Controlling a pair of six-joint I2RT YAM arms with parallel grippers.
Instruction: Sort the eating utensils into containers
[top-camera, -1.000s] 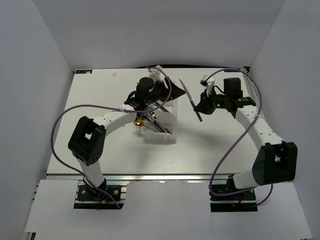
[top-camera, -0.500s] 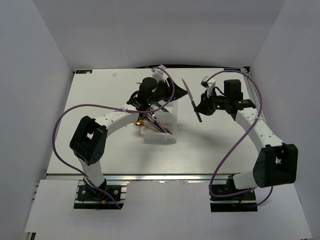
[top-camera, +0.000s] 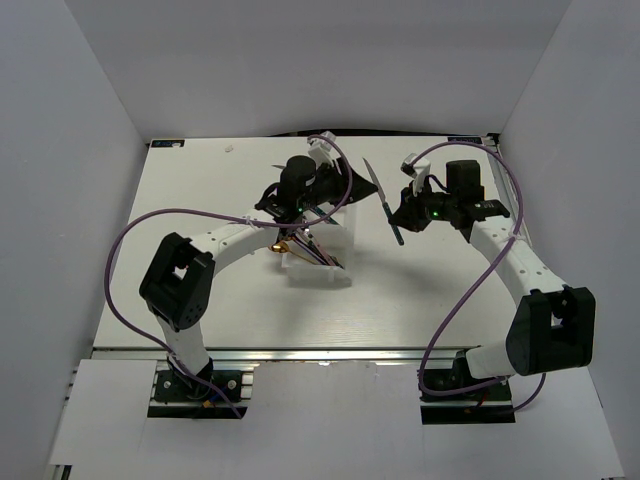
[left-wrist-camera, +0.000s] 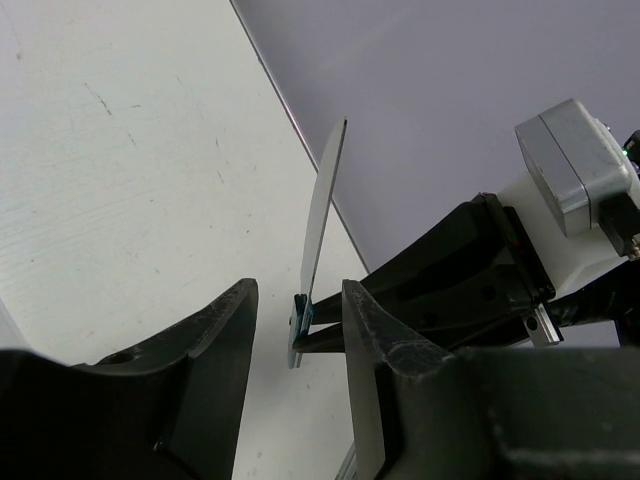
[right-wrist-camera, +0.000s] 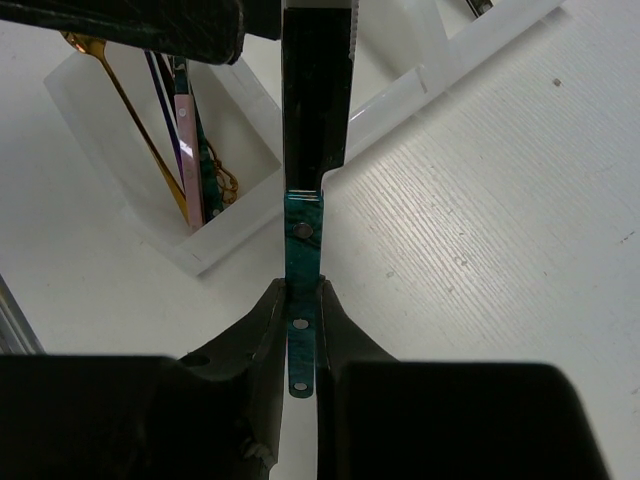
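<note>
My right gripper (top-camera: 398, 216) is shut on the teal handle of a knife (top-camera: 381, 197) and holds it above the table, right of the tray, blade up. In the right wrist view the knife handle (right-wrist-camera: 302, 238) sits between my shut fingers (right-wrist-camera: 262, 318). My left gripper (top-camera: 342, 186) is open and empty, above the far end of the translucent white tray (top-camera: 322, 277), close to the knife's left. In the left wrist view the knife (left-wrist-camera: 319, 205) shows through the gap between my open fingers (left-wrist-camera: 228, 330), touching neither. The tray (right-wrist-camera: 232, 240) holds gold (right-wrist-camera: 118, 88), purple and pink utensils.
Purple cables (top-camera: 130, 232) loop over both arms. White walls enclose the table on the left, back and right. A gold utensil end (top-camera: 280, 243) sticks out at the tray's left side, under the left arm.
My left gripper has moved right, closer to the held knife. My right gripper has barely moved, with the knife still in it.
</note>
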